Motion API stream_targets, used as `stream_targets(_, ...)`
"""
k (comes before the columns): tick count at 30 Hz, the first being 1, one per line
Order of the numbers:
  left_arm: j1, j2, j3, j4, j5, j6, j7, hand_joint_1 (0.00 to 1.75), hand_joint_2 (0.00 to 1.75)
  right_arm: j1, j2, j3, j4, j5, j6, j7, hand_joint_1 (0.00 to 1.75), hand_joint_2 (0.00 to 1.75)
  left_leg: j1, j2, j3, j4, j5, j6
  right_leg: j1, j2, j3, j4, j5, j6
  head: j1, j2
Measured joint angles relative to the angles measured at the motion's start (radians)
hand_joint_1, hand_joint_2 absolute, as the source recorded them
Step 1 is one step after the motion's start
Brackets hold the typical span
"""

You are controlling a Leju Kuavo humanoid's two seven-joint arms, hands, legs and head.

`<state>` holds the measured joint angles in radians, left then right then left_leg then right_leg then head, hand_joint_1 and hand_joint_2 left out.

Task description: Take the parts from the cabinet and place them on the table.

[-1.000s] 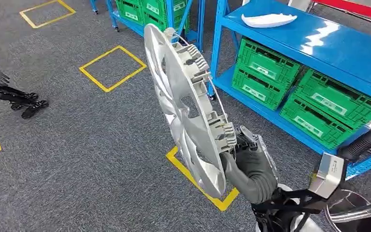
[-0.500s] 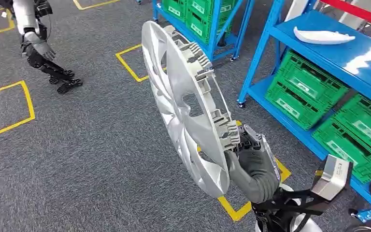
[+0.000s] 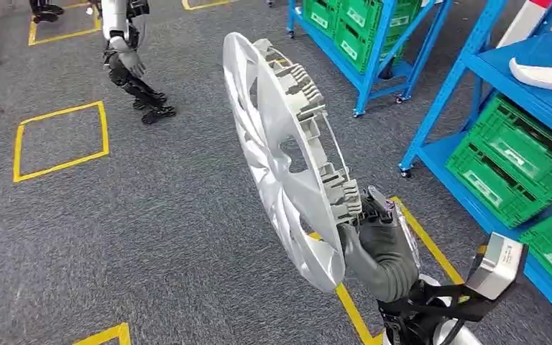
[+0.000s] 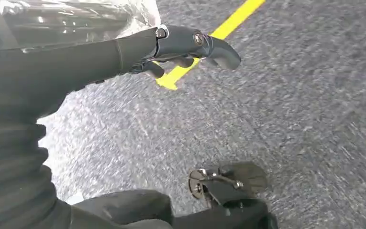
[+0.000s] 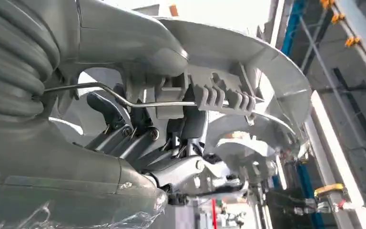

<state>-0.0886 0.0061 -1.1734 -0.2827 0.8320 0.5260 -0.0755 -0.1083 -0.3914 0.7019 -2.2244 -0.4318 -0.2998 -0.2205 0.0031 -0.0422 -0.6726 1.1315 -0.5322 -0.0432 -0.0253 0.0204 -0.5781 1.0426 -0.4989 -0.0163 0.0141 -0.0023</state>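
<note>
A large silver wheel cover [image 3: 280,144] stands on edge in front of me, its ribbed back with clips and a wire ring turned to the right. My right hand [image 3: 377,244] grips its lower rim from behind. In the right wrist view the wheel cover [image 5: 267,71] arches over my right hand [image 5: 124,138], whose dark fingers curl behind it while the grey thumb lies on the rim. My left hand [image 4: 171,45] hangs over the grey carpet with its fingers loosely apart and nothing in it.
Blue shelving [image 3: 467,68] with green crates [image 3: 510,158] stands at the right; a white part [image 3: 546,74] lies on its shelf. A second blue rack [image 3: 359,29] is farther back. Another robot [image 3: 133,65] stands at the upper left. Yellow tape squares [image 3: 61,140] mark the carpet.
The whole picture has shifted: the camera has turned left, so shelves and the other robot slid right. The wheel cover stays in my right hand, held the same way.
</note>
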Motion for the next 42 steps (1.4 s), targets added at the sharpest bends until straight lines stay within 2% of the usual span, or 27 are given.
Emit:
stream_targets(2, -0.004, 0.0, 0.0, 0.0, 0.001, -0.002, 0.0, 0.0, 1.75, 0.0, 0.0, -0.002, 0.0, 0.004, -0.003, 0.002, 1.75, 1.75, 0.009, 0.019, -0.06, 0.125, -0.052, -0.011, 0.0, -0.033, 0.005, 0.0, -0.004, -0.004, 0.0, 0.0)
stream_targets(4, -0.003, 0.0, 0.002, 0.0, 0.003, -0.002, 0.0, 0.0, 1.75, 0.001, 0.0, -0.002, 0.0, 0.007, -0.006, 0.005, 1.75, 1.75, 0.016, 0.025, -0.074, 0.153, -0.039, -0.017, -0.001, -0.061, 0.008, 0.001, -0.009, 0.0, 0.0, 0.0)
stream_targets(6, -0.001, 0.001, 0.004, 0.0, 0.008, -0.002, -0.002, 0.0, 1.75, 0.0, 0.0, -0.005, 0.0, 0.008, -0.007, 0.007, 1.75, 1.75, 0.021, 0.039, -0.01, 0.032, 0.038, -0.019, -0.004, -0.086, 0.013, 0.001, -0.015, 0.007, 0.0, 0.0)
stream_targets(7, -0.001, 0.001, 0.007, 0.001, 0.011, -0.002, -0.003, 0.0, 1.75, 0.0, 0.0, -0.006, 0.0, 0.008, -0.007, 0.008, 1.75, 1.75, 0.021, 0.064, 0.035, -0.048, 0.076, -0.019, -0.005, -0.096, 0.018, 0.001, -0.019, 0.013, -0.001, 0.0)
stream_targets(8, -0.003, 0.0, 0.01, 0.001, 0.014, -0.003, -0.003, 0.0, 1.75, -0.001, 0.0, -0.006, 0.0, 0.008, -0.007, 0.01, 1.75, 1.75, 0.011, 0.111, 0.05, -0.078, 0.055, -0.019, -0.003, -0.105, 0.022, -0.002, -0.022, 0.018, -0.001, 0.0)
stream_targets(9, -0.006, -0.001, 0.012, 0.001, 0.016, -0.003, -0.003, 0.0, 1.75, -0.003, 0.0, -0.007, 0.0, 0.008, -0.007, 0.011, 1.75, 1.75, 0.0, 0.132, 0.05, -0.096, 0.058, -0.004, 0.008, -0.115, 0.021, 0.004, -0.025, 0.027, -0.006, 0.0)
stream_targets(10, -0.007, -0.001, 0.014, 0.001, 0.018, -0.004, -0.002, 0.0, 1.75, -0.005, 0.0, -0.008, 0.0, 0.008, -0.007, 0.012, 1.75, 1.75, 0.001, 0.118, 0.044, -0.088, 0.054, 0.012, 0.007, -0.124, 0.023, -0.001, -0.024, 0.031, -0.001, 0.0)
stream_targets(13, -0.002, 0.001, 0.018, 0.003, 0.019, -0.004, 0.003, 0.0, 1.75, -0.009, 0.0, -0.009, 0.0, 0.008, -0.007, 0.018, 1.75, 1.75, -0.001, 0.082, 0.047, -0.096, 0.055, 0.033, 0.003, -0.157, 0.042, -0.013, -0.033, 0.052, 0.005, 0.0)
stream_targets(15, -0.001, 0.0, 0.018, 0.004, 0.019, -0.005, 0.004, 0.0, 1.75, -0.015, 0.0, -0.011, 0.001, 0.008, -0.006, 0.02, 1.75, 1.75, 0.004, 0.06, 0.05, -0.1, 0.056, 0.042, 0.0, -0.072, 0.008, 0.068, -0.091, 0.048, 0.014, 0.0)
stream_targets(17, -0.005, -0.001, 0.018, 0.004, 0.017, -0.005, 0.003, 0.0, 1.75, -0.015, 0.001, -0.01, 0.001, 0.008, -0.005, 0.02, 1.75, 1.75, -0.001, 0.033, 0.05, -0.099, 0.055, 0.052, 0.005, -0.037, -0.074, 0.223, -0.153, 0.041, 0.021, 0.0)
stream_targets(19, -0.004, 0.0, 0.018, 0.004, 0.016, -0.005, 0.003, 0.0, 1.75, -0.014, 0.001, -0.01, 0.003, 0.008, -0.003, 0.02, 1.75, 1.75, -0.006, 0.004, 0.053, -0.097, 0.053, 0.056, 0.011, -0.025, -0.124, 0.293, -0.147, 0.033, 0.022, 0.0)
stream_targets(21, -0.003, 0.001, 0.018, 0.005, 0.016, -0.005, 0.003, 0.0, 1.75, -0.014, 0.001, -0.01, 0.004, 0.001, -0.003, 0.02, 1.75, 1.75, -0.01, -0.028, 0.061, -0.095, 0.05, 0.057, 0.014, -0.017, -0.092, 0.19, -0.056, 0.023, 0.021, 0.0)
stream_targets(22, -0.003, 0.0, 0.018, 0.005, 0.016, -0.005, 0.003, 0.0, 1.75, -0.014, 0.001, -0.01, 0.004, -0.001, -0.003, 0.02, 1.75, 1.75, -0.011, -0.044, 0.065, -0.094, 0.047, 0.056, 0.015, 0.006, -0.061, 0.098, 0.004, 0.015, 0.022, 0.0)
stream_targets(23, -0.002, 0.0, 0.018, 0.005, 0.016, -0.005, 0.003, 0.0, 1.75, -0.014, 0.001, -0.01, 0.005, -0.002, -0.002, 0.019, 1.75, 1.75, -0.007, -0.056, 0.062, -0.092, 0.044, 0.054, 0.014, 0.058, -0.044, 0.049, 0.022, 0.008, 0.023, 0.0)
stream_targets(24, -0.006, 0.0, 0.018, 0.006, 0.016, -0.005, 0.003, 0.0, 1.75, -0.013, 0.001, -0.01, 0.006, -0.002, -0.002, 0.018, 1.75, 1.75, -0.012, -0.07, 0.054, -0.082, 0.045, 0.049, 0.009, 0.074, -0.038, 0.029, 0.02, 0.01, 0.014, 0.0)
stream_targets(25, -0.007, 0.001, 0.019, 0.006, 0.016, -0.004, 0.003, 0.0, 1.75, -0.015, 0.001, -0.01, 0.006, -0.002, 0.0, 0.017, 1.75, 1.75, -0.005, -0.078, 0.046, -0.083, 0.048, 0.043, 0.015, 0.066, -0.031, 0.016, 0.006, 0.018, 0.017, 0.0)
stream_targets(27, 0.0, 0.001, 0.019, 0.006, 0.015, -0.005, 0.005, 0.0, 1.75, -0.015, 0.001, -0.01, 0.006, -0.002, 0.001, 0.016, 1.75, 1.75, 0.002, -0.1, 0.043, -0.09, 0.052, 0.03, 0.019, 0.048, -0.03, 0.015, 0.006, 0.015, 0.019, 0.0)
stream_targets(28, 0.002, 0.005, 0.018, 0.008, 0.014, -0.005, 0.007, 0.0, 1.75, -0.013, 0.001, -0.011, 0.006, -0.002, 0.001, 0.016, 1.75, 1.75, -0.001, -0.11, 0.043, -0.088, 0.048, 0.025, 0.005, 0.032, -0.022, 0.001, 0.011, 0.007, 0.02, 0.0)
stream_targets(30, 0.001, 0.005, 0.018, 0.009, 0.012, -0.004, 0.012, 0.0, 1.75, -0.007, 0.002, -0.011, 0.006, -0.004, 0.001, 0.012, 1.75, 1.75, -0.009, -0.006, 0.017, -0.029, 0.008, 0.01, 0.008, 0.004, -0.005, -0.009, 0.008, 0.0, 0.005, 0.0)
stream_targets(32, -0.004, 0.006, 0.018, 0.009, 0.008, -0.004, 0.013, 0.0, 1.75, -0.001, 0.002, -0.011, 0.007, -0.004, 0.0, 0.008, 1.75, 1.75, 0.001, 0.025, -0.056, 0.12, -0.054, -0.002, 0.008, -0.027, 0.004, -0.008, 0.001, -0.004, 0.005, 0.0)
stream_targets(34, -0.002, 0.006, 0.018, 0.009, 0.006, -0.004, 0.013, 0.0, 1.75, 0.003, 0.002, -0.011, 0.007, -0.004, 0.0, 0.007, 1.75, 1.75, 0.01, 0.028, -0.098, 0.194, -0.062, -0.01, 0.007, -0.056, 0.01, -0.008, -0.005, -0.001, 0.005, 0.0)
stream_targets(35, 0.0, 0.006, 0.018, 0.009, 0.006, -0.004, 0.014, 0.0, 1.75, 0.005, 0.002, -0.012, 0.007, -0.004, -0.001, 0.007, 1.75, 1.75, 0.014, 0.029, -0.083, 0.163, -0.03, -0.012, 0.006, -0.069, 0.015, -0.008, -0.008, 0.001, 0.004, 0.0)
stream_targets(37, 0.0, 0.009, 0.018, 0.009, 0.006, -0.004, 0.015, 0.0, 1.75, 0.005, 0.002, -0.013, 0.007, -0.004, -0.001, 0.007, 1.75, 1.75, 0.015, 0.047, -0.003, 0.007, 0.057, -0.012, 0.005, -0.09, 0.026, -0.007, -0.017, 0.008, 0.004, 0.0)
stream_targets(38, -0.001, 0.01, 0.018, 0.009, 0.006, -0.003, 0.016, 0.0, 1.75, 0.005, 0.002, -0.013, 0.007, -0.004, -0.001, 0.006, 1.75, 1.75, 0.014, 0.083, 0.039, -0.079, 0.08, -0.009, 0.005, -0.1, 0.034, -0.007, -0.023, 0.014, 0.004, 0.0)
stream_targets(39, -0.004, 0.009, 0.018, 0.009, 0.007, -0.003, 0.019, 0.0, 1.75, 0.007, 0.002, -0.014, 0.007, -0.004, 0.0, 0.006, 1.75, 1.75, -0.004, 0.114, 0.047, -0.091, 0.063, 0.0, 0.014, -0.109, 0.036, -0.007, -0.027, 0.021, 0.003, 0.0)
stream_targets(40, -0.006, 0.009, 0.018, 0.009, 0.008, -0.003, 0.02, 0.0, 1.75, 0.007, 0.002, -0.015, 0.007, -0.004, 0.0, 0.006, 1.75, 1.75, -0.002, 0.104, 0.046, -0.093, 0.064, 0.017, 0.014, -0.117, 0.036, -0.009, -0.028, 0.026, 0.005, 0.0)
stream_targets(42, 0.0, 0.01, 0.018, 0.009, 0.011, -0.003, 0.024, 0.0, 1.75, 0.007, 0.003, -0.014, 0.007, -0.004, 0.0, 0.006, 1.75, 1.75, -0.007, 0.083, 0.041, -0.093, 0.063, 0.028, 0.013, -0.136, 0.044, -0.018, -0.028, 0.038, 0.008, 0.0)
